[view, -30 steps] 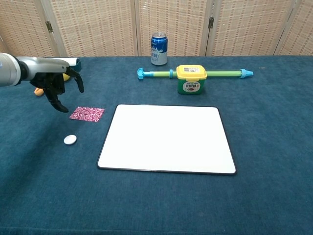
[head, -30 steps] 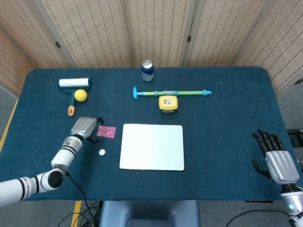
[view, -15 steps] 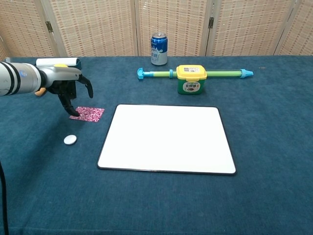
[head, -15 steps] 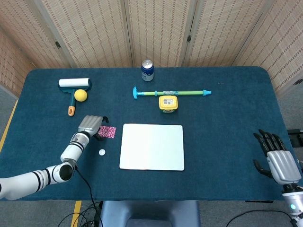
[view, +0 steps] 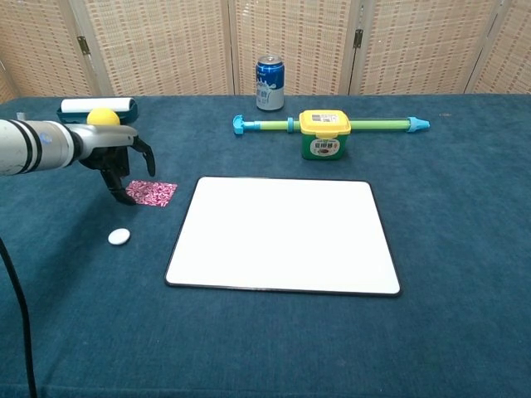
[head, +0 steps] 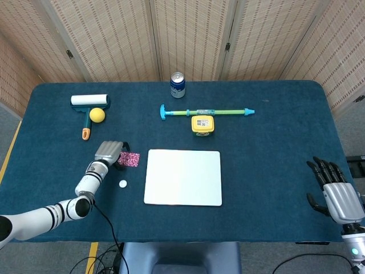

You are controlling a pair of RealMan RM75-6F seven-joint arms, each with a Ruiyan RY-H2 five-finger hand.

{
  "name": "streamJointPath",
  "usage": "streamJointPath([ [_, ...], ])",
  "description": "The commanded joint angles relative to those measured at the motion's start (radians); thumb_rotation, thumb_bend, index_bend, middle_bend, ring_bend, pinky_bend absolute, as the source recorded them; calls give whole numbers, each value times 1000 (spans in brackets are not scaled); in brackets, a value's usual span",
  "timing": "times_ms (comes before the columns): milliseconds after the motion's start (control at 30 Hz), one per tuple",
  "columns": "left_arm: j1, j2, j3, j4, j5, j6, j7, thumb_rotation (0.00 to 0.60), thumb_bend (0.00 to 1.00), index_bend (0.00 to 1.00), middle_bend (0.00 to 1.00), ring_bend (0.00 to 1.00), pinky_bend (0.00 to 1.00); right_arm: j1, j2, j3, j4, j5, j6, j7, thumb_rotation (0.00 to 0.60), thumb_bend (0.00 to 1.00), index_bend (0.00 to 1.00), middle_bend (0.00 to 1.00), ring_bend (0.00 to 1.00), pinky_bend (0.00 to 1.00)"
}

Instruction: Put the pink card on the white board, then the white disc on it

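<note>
The pink patterned card (head: pixel 130 159) (view: pixel 153 193) lies flat on the blue table, just left of the white board (head: pixel 183 177) (view: pixel 282 234). In front of the card sits the small white disc (head: pixel 122 184) (view: pixel 119 236). My left hand (head: pixel 108 152) (view: pixel 116 160) hangs over the card's left end, fingers curved down and apart. Its fingertips (view: pixel 124 196) touch or cover the card's left edge, and it holds nothing. Off the table's right front corner, my right hand (head: pixel 333 191) is open with fingers spread, seen only in the head view.
A blue can (head: pixel 177 84) (view: pixel 269 82) stands at the back. A green and blue rod (head: pixel 206 112) (view: pixel 332 124) lies behind the board, with a yellow box (head: pixel 202 124) (view: pixel 324 134) beside it. A lint roller (head: pixel 89 100) and yellow ball (head: pixel 97 115) (view: pixel 100 116) are back left.
My left hand has come down and rightward to the card's left edge. The card, disc and board have not moved. My right hand has barely moved.
</note>
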Motion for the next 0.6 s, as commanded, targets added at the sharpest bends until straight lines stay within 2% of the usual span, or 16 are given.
streamJointPath([
  [33, 2, -3, 2, 6, 4, -4, -7, 600, 232, 357, 1000, 1000, 1000, 1, -1, -1, 0, -1, -1, -2, 600, 317, 0, 0, 0, 0],
  [600, 1, -37, 4, 103, 33, -62, -63, 600, 232, 356, 1000, 1000, 1000, 3, 0, 0, 0, 3, -3, -6, 600, 317, 0, 0, 0, 0],
])
